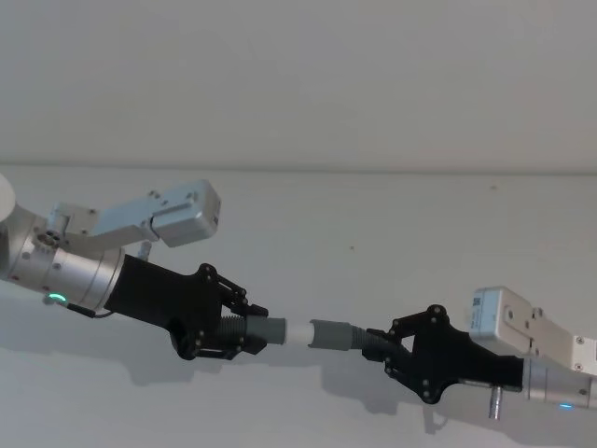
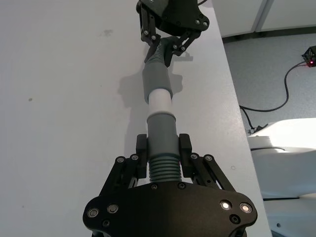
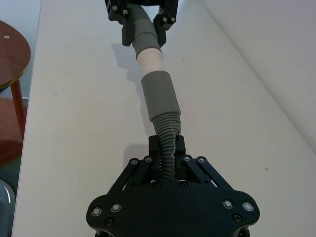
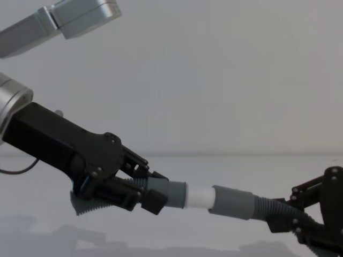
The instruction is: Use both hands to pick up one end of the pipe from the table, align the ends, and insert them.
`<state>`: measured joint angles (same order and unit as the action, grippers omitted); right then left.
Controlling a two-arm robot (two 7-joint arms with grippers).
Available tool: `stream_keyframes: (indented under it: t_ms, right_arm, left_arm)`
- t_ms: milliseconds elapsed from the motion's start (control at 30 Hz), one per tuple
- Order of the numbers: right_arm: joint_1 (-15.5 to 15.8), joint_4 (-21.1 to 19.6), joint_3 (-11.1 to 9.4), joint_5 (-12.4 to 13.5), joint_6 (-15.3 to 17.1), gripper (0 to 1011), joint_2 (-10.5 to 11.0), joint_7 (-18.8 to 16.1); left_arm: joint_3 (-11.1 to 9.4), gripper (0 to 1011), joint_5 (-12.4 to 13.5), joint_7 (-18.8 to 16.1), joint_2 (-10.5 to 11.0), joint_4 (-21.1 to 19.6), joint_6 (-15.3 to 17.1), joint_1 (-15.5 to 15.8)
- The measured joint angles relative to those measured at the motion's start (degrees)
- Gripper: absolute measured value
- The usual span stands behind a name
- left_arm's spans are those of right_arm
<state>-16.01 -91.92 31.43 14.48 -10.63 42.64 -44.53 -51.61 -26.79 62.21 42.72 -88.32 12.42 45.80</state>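
Both pipe pieces hang in line just above the white table. My left gripper is shut on the grey cuff of the left pipe piece, which ends in a white spigot. My right gripper is shut on the corrugated part of the right pipe piece, whose grey cuff faces the spigot. The spigot's tip meets the mouth of that cuff, and a stretch of white spigot still shows between the two cuffs.
A brown wooden stool stands beside one end of the table. Past the table's long edge lies grey floor with a black cable. A plain pale wall runs behind the table.
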Motion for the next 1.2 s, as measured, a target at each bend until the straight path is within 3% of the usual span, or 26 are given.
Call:
stream_keyframes:
  t_ms: [1200]
  right_arm:
    - [-0.3,0.2,0.2,0.1,0.1,141,0.0,-0.1]
  left_arm:
    - [-0.7,361,-0.3,0.2,0.2,-0.1,0.4,0.3]
